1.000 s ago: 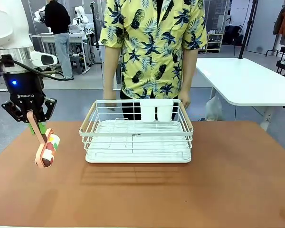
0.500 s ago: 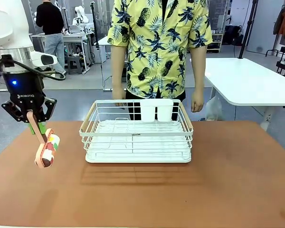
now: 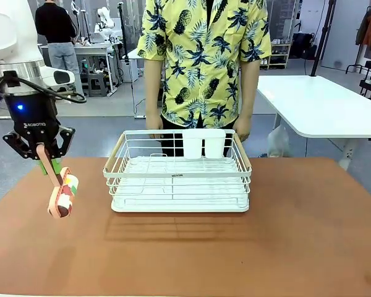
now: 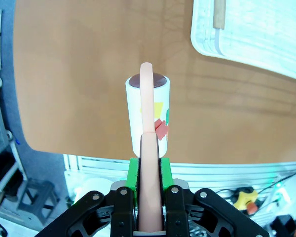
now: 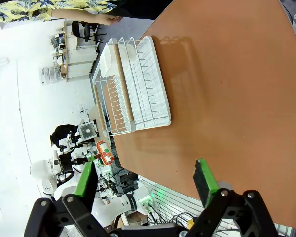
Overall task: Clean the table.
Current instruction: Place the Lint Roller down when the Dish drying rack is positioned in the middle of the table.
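Holding a lint roller by its pink handle, our left gripper is hovering at the left end of the table, its green pads clamped on the handle from both sides. The roller is hanging below the fingers, clear of the reddish-brown top, with its long axis running down and slightly tilted; in the left wrist view the roller is pointing straight away from the gripper, with the bare table directly beyond it. That is the relation the coming move turns on, we judge: the surface to be cleaned lies below and to the right of the roller, so the left arm is the nearer one and would need to bring the drum down flat onto the top. "ROBOTIQ" is readable on the gripper body; the roller's wrap carries coloured patches we cannot read.

Moving right, a white wire dish rack is sitting mid-table, with a small label too fine to read, and a person is standing behind it.

Our right gripper is hanging open and empty by the table's near left side, out of the front view.
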`<act>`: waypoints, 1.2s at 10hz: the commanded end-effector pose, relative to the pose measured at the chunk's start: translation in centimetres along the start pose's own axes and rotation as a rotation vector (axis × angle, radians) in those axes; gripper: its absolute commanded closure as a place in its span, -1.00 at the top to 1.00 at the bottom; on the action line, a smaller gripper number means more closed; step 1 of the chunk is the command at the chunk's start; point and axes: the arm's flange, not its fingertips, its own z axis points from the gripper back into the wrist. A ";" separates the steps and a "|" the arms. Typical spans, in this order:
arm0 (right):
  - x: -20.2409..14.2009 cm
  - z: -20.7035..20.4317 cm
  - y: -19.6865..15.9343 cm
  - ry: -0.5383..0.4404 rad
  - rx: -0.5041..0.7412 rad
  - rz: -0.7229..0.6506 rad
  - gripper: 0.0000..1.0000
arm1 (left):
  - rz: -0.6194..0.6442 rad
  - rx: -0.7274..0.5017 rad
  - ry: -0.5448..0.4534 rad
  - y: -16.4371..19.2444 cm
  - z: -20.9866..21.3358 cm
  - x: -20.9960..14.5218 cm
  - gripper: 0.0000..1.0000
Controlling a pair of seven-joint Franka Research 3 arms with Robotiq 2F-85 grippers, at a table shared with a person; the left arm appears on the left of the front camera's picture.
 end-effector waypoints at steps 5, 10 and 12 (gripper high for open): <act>-0.1 0.1 0.3 -0.003 0.004 0.003 1.00 | 1.204 -0.096 -0.319 2.1 -2.8 10.5 -0.59; -0.1 0.1 0.3 -0.003 0.004 0.003 1.00 | 1.305 -0.241 -0.385 4.6 -7.9 14.4 -0.59; -0.1 0.1 0.3 -0.003 0.004 0.003 1.00 | 1.307 -0.277 -0.405 5.5 -9.2 14.9 -0.59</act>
